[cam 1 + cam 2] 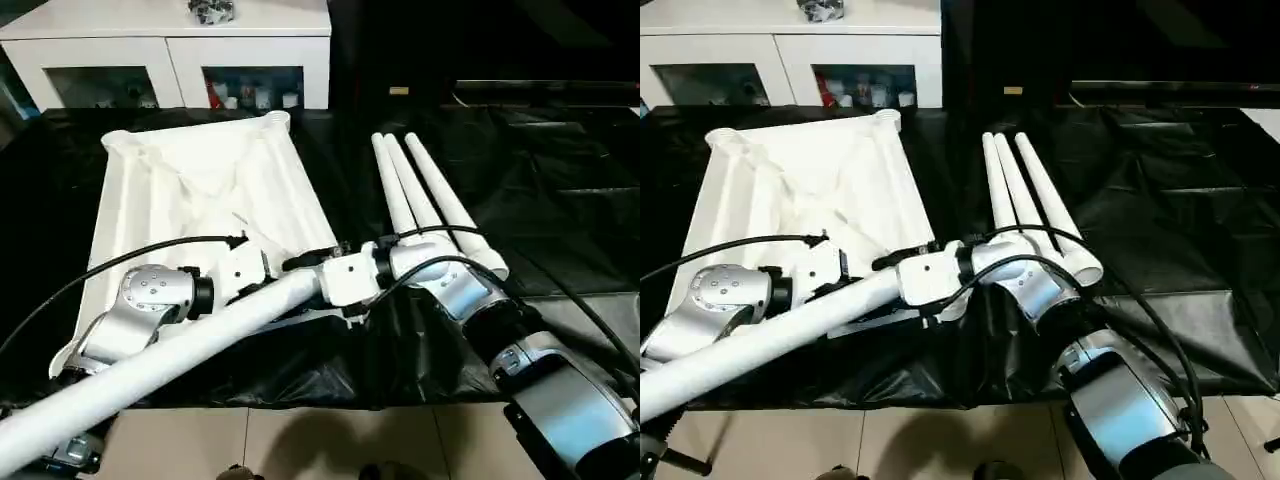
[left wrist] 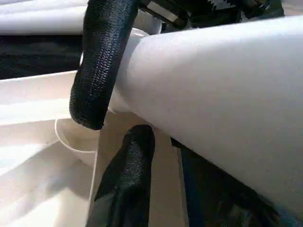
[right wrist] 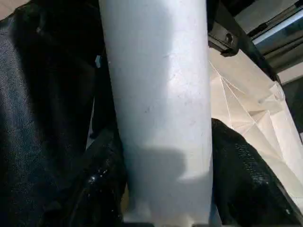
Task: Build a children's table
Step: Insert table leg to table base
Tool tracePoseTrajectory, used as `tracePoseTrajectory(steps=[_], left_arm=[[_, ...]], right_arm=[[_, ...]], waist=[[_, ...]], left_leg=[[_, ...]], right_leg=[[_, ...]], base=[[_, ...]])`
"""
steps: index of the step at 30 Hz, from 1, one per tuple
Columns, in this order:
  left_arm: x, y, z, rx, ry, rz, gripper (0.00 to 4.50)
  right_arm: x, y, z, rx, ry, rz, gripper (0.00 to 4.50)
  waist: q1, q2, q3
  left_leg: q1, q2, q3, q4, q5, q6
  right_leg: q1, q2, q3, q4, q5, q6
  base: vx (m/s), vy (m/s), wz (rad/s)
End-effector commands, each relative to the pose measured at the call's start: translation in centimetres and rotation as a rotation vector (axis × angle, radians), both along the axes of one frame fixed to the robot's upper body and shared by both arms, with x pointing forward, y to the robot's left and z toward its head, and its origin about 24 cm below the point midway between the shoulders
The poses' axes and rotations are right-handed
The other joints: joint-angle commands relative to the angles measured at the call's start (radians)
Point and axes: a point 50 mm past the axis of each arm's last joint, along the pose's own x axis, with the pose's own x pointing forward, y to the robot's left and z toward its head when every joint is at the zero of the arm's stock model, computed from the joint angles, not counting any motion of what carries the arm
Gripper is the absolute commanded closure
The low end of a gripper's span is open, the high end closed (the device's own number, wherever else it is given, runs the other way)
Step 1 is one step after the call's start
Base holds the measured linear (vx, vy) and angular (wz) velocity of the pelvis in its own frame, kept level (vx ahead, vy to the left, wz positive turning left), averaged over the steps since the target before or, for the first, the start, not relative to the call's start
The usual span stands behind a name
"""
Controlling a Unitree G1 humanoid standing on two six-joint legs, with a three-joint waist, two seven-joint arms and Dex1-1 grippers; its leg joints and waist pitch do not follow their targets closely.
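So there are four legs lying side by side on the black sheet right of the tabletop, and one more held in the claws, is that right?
Not quite: three legs lie side by side on the black sheet right of the tabletop, as the left eye view shows. A fourth leg is held in the claws.

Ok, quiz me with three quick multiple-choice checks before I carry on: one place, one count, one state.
1. Where do the loose legs lie?
A. On the cabinet
B. On the black sheet, right of the tabletop
C. In the corner sockets

2. How many legs lie loose?
A. Two
B. Three
C. Four

3. How does the tabletop lie?
A. Ribbed underside up
B. Smooth top up
C. On its edge

Answers: 1 B, they rest side by side on the sheet beside the tabletop. 2 B, three lie there; the held leg is apart from them. 3 A, ribs and round sockets face up.
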Motion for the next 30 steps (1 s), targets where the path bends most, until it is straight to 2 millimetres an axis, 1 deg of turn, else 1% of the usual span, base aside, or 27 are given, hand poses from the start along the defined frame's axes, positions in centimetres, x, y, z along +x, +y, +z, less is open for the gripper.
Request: tracePoseTrajectory(steps=[1, 2, 3, 5, 6, 7, 8, 9, 10, 11, 12, 13, 15, 16, 19, 20, 21, 22, 24, 25, 26, 27, 28, 29, 30], left_arm=[[0.4, -0.1, 0.6, -0.001, -0.038, 0.002, 2.98], [0.4, 0.0, 0.6, -0.003, -0.038, 0.005, 2.98], [0.7, 0.3, 0.8, -0.03, -0.038, 0.037, 2.98], [0.9, 0.5, 0.9, -0.041, -0.038, 0.047, 2.98], [1.1, 0.7, 1.0, -0.063, -0.039, 0.073, 2.98], [1.4, 1.0, 1.2, -0.088, -0.043, 0.101, 2.98], [1.5, 1.1, 1.3, -0.092, -0.044, 0.106, 2.98], [1.8, 1.6, 1.5, -0.13, -0.043, 0.148, 2.98], [2.0, 1.7, 1.7, -0.146, -0.042, 0.161, 2.98], [2.0, 1.8, 1.8, -0.159, -0.042, 0.171, 2.98], [2.1, 2.0, 1.9, -0.173, -0.041, 0.181, 2.98], [2.2, 2.0, 1.9, -0.181, -0.04, 0.188, 2.98], [2.5, 2.2, 2.2, -0.227, -0.04, 0.224, 2.98], [2.7, 2.2, 2.4, -0.253, -0.042, 0.246, 2.98], [3.2, 2.4, 3.1, -0.352, -0.06, 0.33, 2.98], [3.2, 2.4, 3.2, -0.355, -0.061, 0.332, 2.98], [3.6, 2.7, 3.7, -0.396, -0.099, 0.407, 2.98], [3.6, 2.7, 3.7, -0.398, -0.101, 0.412, 2.98], [4.3, 3.5, 4.2, -0.381, -0.186, 0.555, 2.98], [4.5, 3.8, 4.3, -0.369, -0.219, 0.609, 2.82], [4.5, 4.2, 4.7, -0.404, -0.238, 0.67, 2.71], [4.4, 4.3, 5.0, -0.449, -0.225, 0.693, 2.65], [4.3, 4.3, 5.2, -0.482, -0.211, 0.7, 2.65], [3.9, 3.9, 5.9, -0.55, -0.198, 0.697, 2.45], [3.5, 3.4, 6.7, -0.608, -0.202, 0.681, 2.29]], right_arm=[[0.2, -0.8, 0.4, 0.088, 0.026, -0.044, 2.43], [0.2, -0.9, 0.4, 0.095, 0.028, -0.044, 2.44], [0.1, -1.4, 0.9, 0.172, 0.047, -0.05, 2.45], [0.1, -1.6, 1.0, 0.196, 0.052, -0.053, 2.46], [0.1, -2.0, 1.2, 0.224, 0.05, -0.061, 2.46], [0.1, -2.4, 1.3, 0.254, 0.052, -0.075, 2.49], [0.1, -2.5, 1.3, 0.258, 0.051, -0.077, 2.53], [0.0, -3.1, 1.4, 0.293, 0.051, -0.097, 2.57], [0.0, -3.3, 1.4, 0.301, 0.054, -0.105, 2.59], [0.0, -3.5, 1.3, 0.309, 0.058, -0.115, 2.59], [0.0, -3.6, 1.3, 0.323, 0.065, -0.128, 2.59], [0.0, -3.7, 1.4, 0.333, 0.07, -0.135, 2.59], [0.2, -3.9, 1.6, 0.383, 0.097, -0.166, 2.59], [0.3, -4.0, 1.8, 0.418, 0.113, -0.185, 2.59], [1.0, -4.5, 2.7, 0.576, 0.176, -0.3, 2.6], [1.0, -4.5, 2.7, 0.58, 0.178, -0.304, 2.6], [1.6, -5.2, 3.0, 0.666, 0.225, -0.41, 2.6], [1.7, -5.2, 3.0, 0.67, 0.227, -0.417, 2.6], [2.1, -6.0, 3.6, 0.774, 0.266, -0.527, 2.6], [2.2, -6.3, 3.8, 0.816, 0.289, -0.562, 2.6], [2.1, -6.8, 4.2, 0.878, 0.307, -0.617, 2.6], [2.0, -7.1, 4.4, 0.906, 0.318, -0.644, 2.6], [1.9, -7.3, 4.5, 0.918, 0.321, -0.657, 2.61], [1.6, -7.6, 4.6, 0.931, 0.338, -0.681, 2.61], [1.2, -8.0, 4.7, 0.942, 0.373, -0.695, 2.61]], waist=[[-0.003, 0.014, -0.081], [-0.003, 0.014, -0.082], [-0.002, 0.015, -0.082], [-0.002, 0.013, -0.083], [-0.004, 0.016, -0.084], [-0.004, 0.02, -0.083], [-0.004, 0.015, -0.084], [-0.003, 0.014, -0.084], [-0.002, 0.019, -0.082], [-0.002, 0.017, -0.083], [-0.003, 0.017, -0.084], [-0.004, 0.014, -0.083], [-0.004, 0.015, -0.082], [-0.003, 0.021, -0.082], [0.001, 0.02, -0.084], [0.0, 0.02, -0.084], [0.001, 0.018, -0.083], [0.003, 0.018, -0.084], [0.002, 0.011, -0.084], [0.005, 0.014, -0.085], [0.004, 0.009, -0.084], [0.009, 0.013, -0.087], [0.011, 0.013, -0.088], [0.012, 0.013, -0.089], [0.017, 0.016, -0.089]], left_leg=[[0.004, 0.004, 0.012, -0.067, -0.288, 0.048], [0.004, 0.004, 0.012, -0.068, -0.289, 0.05], [0.003, 0.004, 0.012, -0.067, -0.284, 0.054], [0.001, 0.003, 0.012, -0.067, -0.28, 0.059], [0.0, 0.001, 0.012, -0.066, -0.283, 0.059], [0.002, 0.001, 0.012, -0.066, -0.289, 0.06], [0.002, -0.001, 0.012, -0.065, -0.286, 0.06], [0.001, -0.001, 0.012, -0.066, -0.283, 0.06], [0.002, -0.002, 0.012, -0.065, -0.282, 0.059], [0.002, -0.002, 0.013, -0.065, -0.28, 0.059], [-0.001, -0.004, 0.011, -0.065, -0.275, 0.057], [-0.001, -0.003, 0.012, -0.065, -0.279, 0.057], [0.001, -0.004, 0.013, -0.065, -0.282, 0.061], [0.003, -0.003, 0.013, -0.064, -0.286, 0.061], [0.002, -0.002, 0.01, -0.066, -0.274, 0.06], [0.002, -0.002, 0.01, -0.066, -0.273, 0.058], [0.001, -0.004, 0.01, -0.066, -0.268, 0.055], [0.002, -0.003, 0.01, -0.066, -0.263, 0.051], [0.0, -0.004, 0.01, -0.066, -0.249, 0.048], [0.002, -0.004, 0.011, -0.065, -0.239, 0.048], [-0.001, -0.005, 0.011, -0.065, -0.231, 0.049], [0.001, -0.004, 0.011, -0.064, -0.21, 0.043], [0.0, -0.003, 0.011, -0.065, -0.199, 0.043], [0.0, -0.002, 0.011, -0.065, -0.201, 0.046], [-0.001, 0.0, 0.011, -0.064, -0.19, 0.043]], right_leg=[[0.069, -0.049, 0.037, -0.069, -0.305, -0.211], [0.069, -0.049, 0.037, -0.069, -0.301, -0.212], [0.07, -0.049, 0.037, -0.067, -0.285, -0.219], [0.074, -0.049, 0.037, -0.067, -0.273, -0.221], [0.075, -0.048, 0.035, -0.068, -0.28, -0.219], [0.072, -0.048, 0.034, -0.07, -0.289, -0.216], [0.074, -0.048, 0.034, -0.072, -0.302, -0.208], [0.075, -0.047, 0.033, -0.071, -0.304, -0.207], [0.074, -0.047, 0.033, -0.073, -0.314, -0.202], [0.074, -0.046, 0.033, -0.075, -0.317, -0.201], [0.076, -0.046, 0.032, -0.073, -0.315, -0.202], [0.075, -0.046, 0.031, -0.075, -0.328, -0.199], [0.072, -0.045, 0.031, -0.077, -0.341, -0.197], [0.071, -0.044, 0.031, -0.079, -0.342, -0.198], [0.074, -0.045, 0.029, -0.074, -0.316, -0.202], [0.074, -0.044, 0.029, -0.075, -0.318, -0.201], [0.075, -0.044, 0.029, -0.075, -0.323, -0.197], [0.074, -0.044, 0.028, -0.076, -0.328, -0.192], [0.075, -0.041, 0.028, -0.076, -0.322, -0.181], [0.076, -0.043, 0.029, -0.075, -0.315, -0.178], [0.076, -0.04, 0.028, -0.077, -0.32, -0.166], [0.078, -0.044, 0.03, -0.074, -0.312, -0.159], [0.076, -0.045, 0.03, -0.072, -0.297, -0.165], [0.075, -0.045, 0.028, -0.074, -0.295, -0.169], [0.075, -0.048, 0.032, -0.069, -0.26, -0.185]], base=[[0.0, 0.0, 0.0], [0.0, 0.0, 0.0], [0.0, 0.0, 0.0], [0.0, 0.0, 0.0], [0.0, 0.0, 0.0], [0.0, 0.0, 0.0], [0.0, 0.0, 0.0], [0.0, 0.0, 0.0], [0.0, 0.0, 0.0], [0.0, 0.0, 0.0], [0.0, 0.0, 0.0], [0.0, 0.0, 0.0], [0.0, 0.0, 0.0], [0.0, 0.0, 0.0], [0.0, 0.0, 0.0], [0.0, 0.0, 0.0], [0.0, 0.0, 0.0], [0.0, 0.0, 0.0], [0.0, 0.0, 0.0], [0.0, 0.0, 0.0], [0.0, 0.0, 0.0], [0.0, 0.0, 0.0], [0.0, 0.0, 0.0], [0.0, 0.0, 0.0], [0.0, 0.0, 0.0]])
